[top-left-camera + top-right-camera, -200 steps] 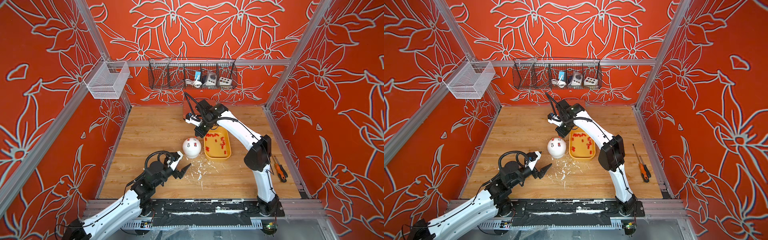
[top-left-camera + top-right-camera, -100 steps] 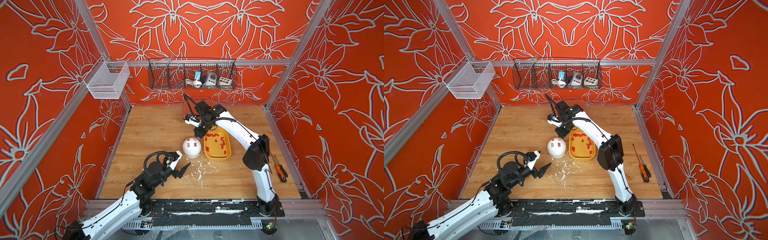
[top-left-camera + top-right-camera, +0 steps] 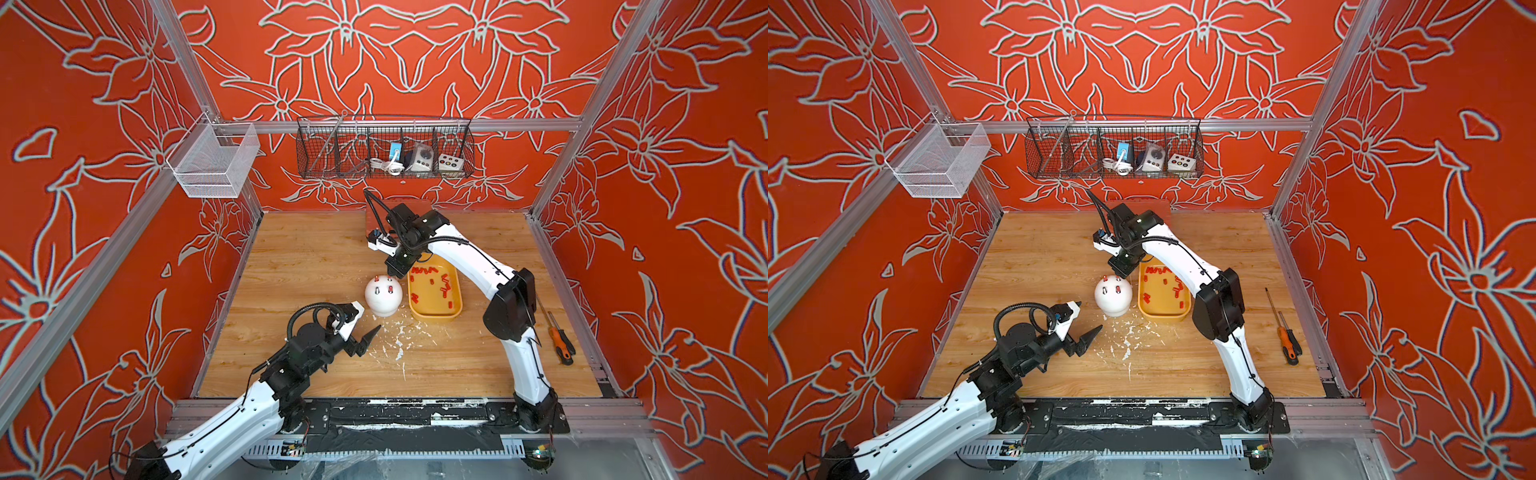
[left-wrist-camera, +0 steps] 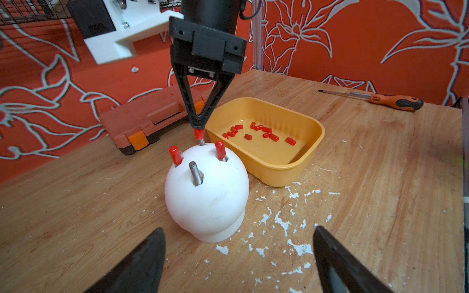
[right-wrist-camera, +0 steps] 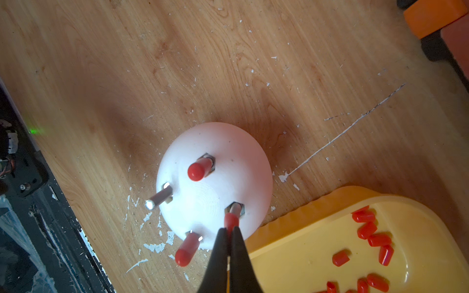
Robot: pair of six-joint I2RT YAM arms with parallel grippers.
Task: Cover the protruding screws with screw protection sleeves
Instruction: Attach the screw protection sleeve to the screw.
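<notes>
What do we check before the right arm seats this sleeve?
1. Grip: right gripper shut on the sleeve: ok.
2. Start: sleeve sits on its screw, thread showing below: ok.
3. Clearance: left gripper open, apart from the dome: ok.
4. Support: nothing holds the dome: not ok.
5. Next target: bare screw unobstructed: ok.
6. Stock: spare sleeves in the yellow tray: ok.

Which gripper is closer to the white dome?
Right. The right gripper sits just above the white dome, shut on a red sleeve over one screw; the left gripper hangs open, clear of it.
</notes>
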